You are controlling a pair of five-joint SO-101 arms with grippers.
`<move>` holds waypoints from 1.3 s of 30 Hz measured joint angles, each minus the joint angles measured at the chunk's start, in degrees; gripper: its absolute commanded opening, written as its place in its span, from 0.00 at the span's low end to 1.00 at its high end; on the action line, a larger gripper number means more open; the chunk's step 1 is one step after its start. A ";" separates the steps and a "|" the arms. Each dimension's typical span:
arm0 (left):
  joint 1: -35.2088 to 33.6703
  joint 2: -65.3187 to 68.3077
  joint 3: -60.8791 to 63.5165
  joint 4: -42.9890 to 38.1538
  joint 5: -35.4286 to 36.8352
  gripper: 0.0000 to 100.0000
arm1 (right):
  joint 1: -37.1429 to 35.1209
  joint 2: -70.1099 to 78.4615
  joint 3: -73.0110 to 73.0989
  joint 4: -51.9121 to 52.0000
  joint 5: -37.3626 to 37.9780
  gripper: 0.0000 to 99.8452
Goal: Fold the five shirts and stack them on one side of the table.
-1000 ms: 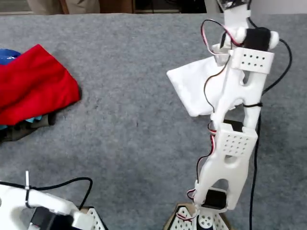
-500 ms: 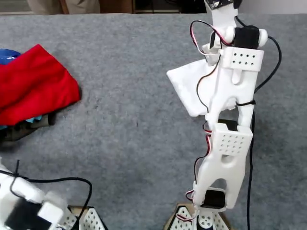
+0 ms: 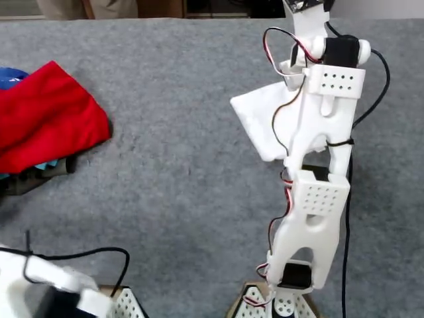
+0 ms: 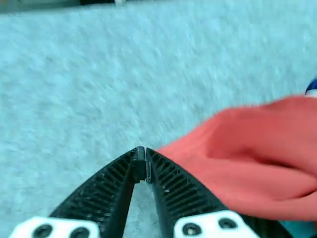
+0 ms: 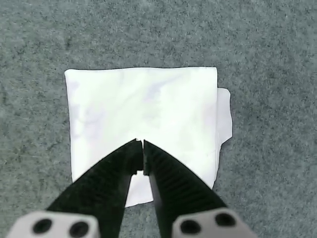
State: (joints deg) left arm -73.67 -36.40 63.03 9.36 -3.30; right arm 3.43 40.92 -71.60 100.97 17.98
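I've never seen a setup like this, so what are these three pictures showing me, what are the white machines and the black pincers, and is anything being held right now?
These are two small white robot arms at a grey felt-like table. One picture looks down from a fixed camera above; the other two come from cameras on each arm's wrist, looking along its black pincers. The right arm stretches over a folded white shirt, and the right gripper hangs above it, closed. The left gripper is closed too, near a red shirt that lies on other clothes at the table's side. Neither appears to hold anything.
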 measured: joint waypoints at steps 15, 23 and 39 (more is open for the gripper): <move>12.04 5.19 8.70 -2.90 12.40 0.27 | -2.46 0.00 0.00 0.00 0.00 0.01; 7.91 27.16 -10.37 0.35 16.00 0.21 | -2.46 0.00 0.26 0.00 0.00 0.01; 3.34 20.66 -24.62 21.80 11.52 0.03 | -3.16 0.00 3.52 0.00 0.00 0.01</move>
State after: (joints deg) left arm -70.33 -15.74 38.42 31.16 8.22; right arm 0.26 40.92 -68.09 100.97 17.98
